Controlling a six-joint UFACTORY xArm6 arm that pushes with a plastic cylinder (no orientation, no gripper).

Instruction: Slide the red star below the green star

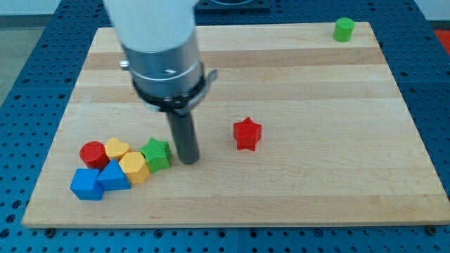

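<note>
my tip [188, 160]: on the wooden board [316, 190], just at 3 o'clock of the green star [157, 153], maybe touching it, hard to tell.
jaws: the arm has none, only a bare dark rod.
red star [247, 133]: apart, at 2 o'clock from my tip, near mid-board.
cluster: red cylinder [93, 153], yellow heart [117, 149], yellow hexagon [133, 167], blue triangle [112, 176] and blue block [86, 184] crowd at 8 to 9 o'clock of the green star.
green cylinder [344, 29]: far at the board's 1 o'clock corner.
</note>
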